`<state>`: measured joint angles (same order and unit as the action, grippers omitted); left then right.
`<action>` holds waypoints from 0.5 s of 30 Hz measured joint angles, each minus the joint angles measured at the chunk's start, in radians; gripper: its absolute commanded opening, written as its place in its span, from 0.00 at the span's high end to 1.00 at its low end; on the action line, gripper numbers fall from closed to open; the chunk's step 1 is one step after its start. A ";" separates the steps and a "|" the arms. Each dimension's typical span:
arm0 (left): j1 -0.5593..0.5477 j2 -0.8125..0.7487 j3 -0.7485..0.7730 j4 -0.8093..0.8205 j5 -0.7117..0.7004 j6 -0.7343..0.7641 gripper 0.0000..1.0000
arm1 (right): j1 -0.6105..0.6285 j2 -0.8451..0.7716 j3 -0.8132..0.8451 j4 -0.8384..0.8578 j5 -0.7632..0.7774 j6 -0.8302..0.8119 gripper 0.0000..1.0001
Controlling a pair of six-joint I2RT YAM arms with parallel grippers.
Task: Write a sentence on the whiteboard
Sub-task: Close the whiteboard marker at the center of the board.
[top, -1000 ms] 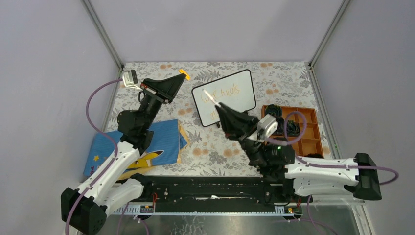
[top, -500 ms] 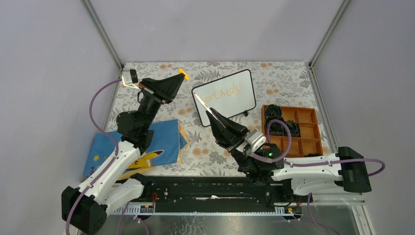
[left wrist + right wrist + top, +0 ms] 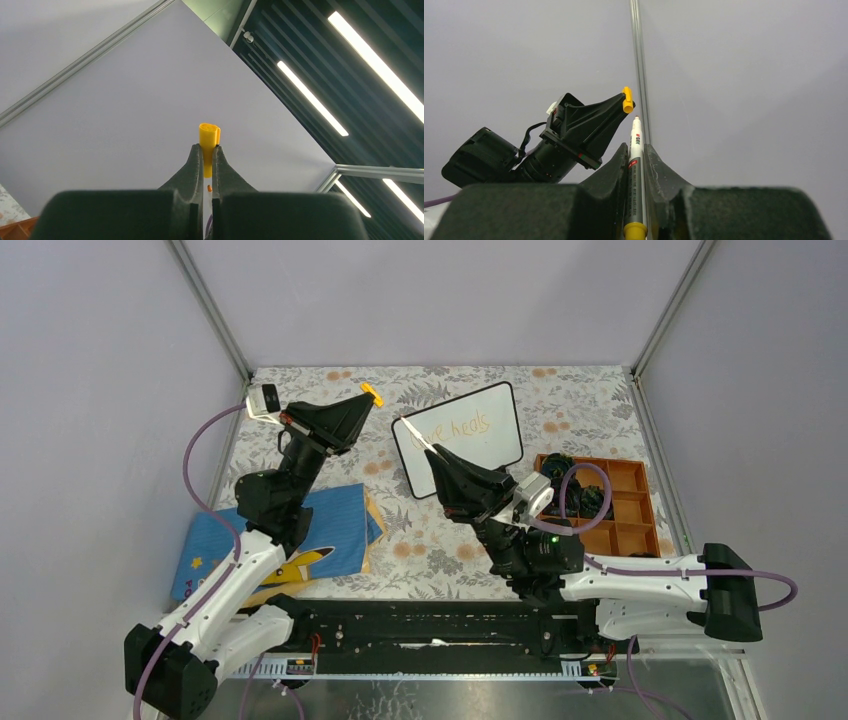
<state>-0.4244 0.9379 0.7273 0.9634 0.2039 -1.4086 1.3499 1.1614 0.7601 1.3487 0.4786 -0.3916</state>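
Note:
The whiteboard (image 3: 497,448) lies tilted at the middle back of the table. The sentence (image 3: 468,427) shows in thin orange script, its lower left part hidden by my right gripper (image 3: 436,452). That gripper is shut on a white marker (image 3: 416,434) (image 3: 636,155), raised, with its tip over the board's top left corner. My left gripper (image 3: 364,401) (image 3: 209,146) is held up to the left of the board, shut on the yellow marker cap (image 3: 372,394) (image 3: 209,142). In the right wrist view the marker tip points close beneath the yellow cap (image 3: 627,100).
An orange compartment tray (image 3: 627,502) with black parts sits right of the board. A blue printed cloth (image 3: 310,525) lies at the left under the left arm. The floral table cover (image 3: 430,540) is bounded by metal frame posts (image 3: 213,315) and grey walls.
My right arm has moved the raised marker only slightly, and the tip now points at the cap. The left gripper has hardly moved.

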 measured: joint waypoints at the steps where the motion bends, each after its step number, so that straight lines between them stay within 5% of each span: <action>1: 0.000 0.000 0.000 0.000 0.000 -0.001 1.00 | 0.000 0.000 0.003 -0.007 -0.002 0.007 1.00; 15: 0.000 -0.003 -0.003 0.002 0.015 -0.005 1.00 | -0.002 0.018 0.029 -0.038 -0.018 0.061 1.00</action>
<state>-0.4244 0.9348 0.7238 0.9657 0.2188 -1.4136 1.3483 1.1797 0.7891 1.3109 0.4610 -0.3305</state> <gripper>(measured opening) 0.043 0.187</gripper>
